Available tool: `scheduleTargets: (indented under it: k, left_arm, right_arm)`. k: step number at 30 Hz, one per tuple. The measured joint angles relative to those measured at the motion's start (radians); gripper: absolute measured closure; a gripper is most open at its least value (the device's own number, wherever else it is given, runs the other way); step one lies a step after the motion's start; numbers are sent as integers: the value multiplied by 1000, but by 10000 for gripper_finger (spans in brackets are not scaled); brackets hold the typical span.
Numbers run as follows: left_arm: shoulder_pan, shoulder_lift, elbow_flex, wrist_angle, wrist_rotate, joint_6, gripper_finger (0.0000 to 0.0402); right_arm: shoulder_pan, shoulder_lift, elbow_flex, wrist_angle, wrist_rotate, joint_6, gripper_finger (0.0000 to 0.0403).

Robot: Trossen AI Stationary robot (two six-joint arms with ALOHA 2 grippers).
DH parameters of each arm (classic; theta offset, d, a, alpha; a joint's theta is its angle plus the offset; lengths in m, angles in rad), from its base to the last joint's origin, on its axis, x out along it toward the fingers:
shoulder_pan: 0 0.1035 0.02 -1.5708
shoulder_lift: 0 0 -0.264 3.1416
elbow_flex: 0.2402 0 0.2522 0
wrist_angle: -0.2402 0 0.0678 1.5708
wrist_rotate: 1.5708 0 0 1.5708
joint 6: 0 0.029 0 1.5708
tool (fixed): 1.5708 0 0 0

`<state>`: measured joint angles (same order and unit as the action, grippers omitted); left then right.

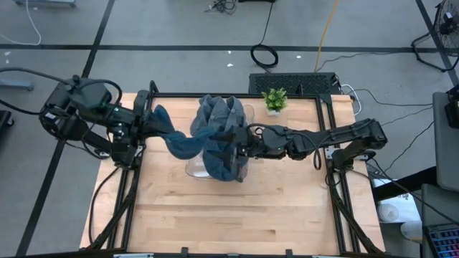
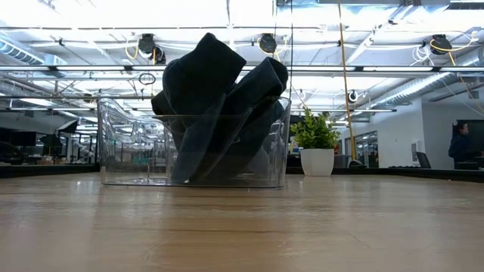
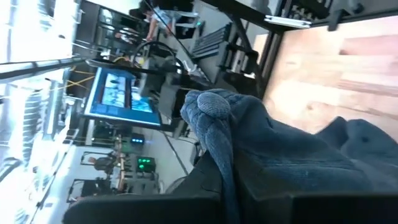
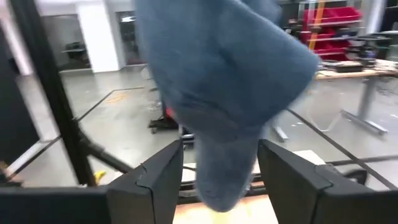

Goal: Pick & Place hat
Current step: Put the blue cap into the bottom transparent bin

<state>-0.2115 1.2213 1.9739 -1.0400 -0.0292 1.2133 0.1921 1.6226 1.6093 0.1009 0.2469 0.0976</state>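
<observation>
At table's far edge, potted plant [image 2: 317,143]; overhead only, left gripper [image 1: 147,123] clamping hat [image 1: 219,136].

Blue knitted hats [image 1: 219,132] heaped in a clear bin [image 2: 121,151].
The soft, crumpled pile stands above the bin's rim mid-table; one hat stretches out sideways over the rim toward the table's left edge.

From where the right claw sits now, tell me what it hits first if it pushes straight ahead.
The blue hat. It hangs right before the right claw, between its open fingers, over the clear bin. How close is unclear, but nothing else stands in between.
</observation>
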Motion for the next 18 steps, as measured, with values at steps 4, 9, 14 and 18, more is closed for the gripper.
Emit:
scheduleTargets:
  k: [4, 9, 14, 18]
  left_arm:
    - [0, 2, 0, 43, -21, 11, 400]
    - [0, 3, 0, 105, -42, 13, 400]
    - [0, 3, 0, 130, -64, 15, 400]
    - [1, 13, 0, 156, -113, 4, 400]
  right_arm:
    - [0, 0, 0, 1, 41, 26, 202]
    - [-1, -1, -15, 13, 42, 33, 200]
    - [-12, 2, -63, 150, 37, 49, 200]
    - [-18, -1, -73, 199, 38, 49, 207]
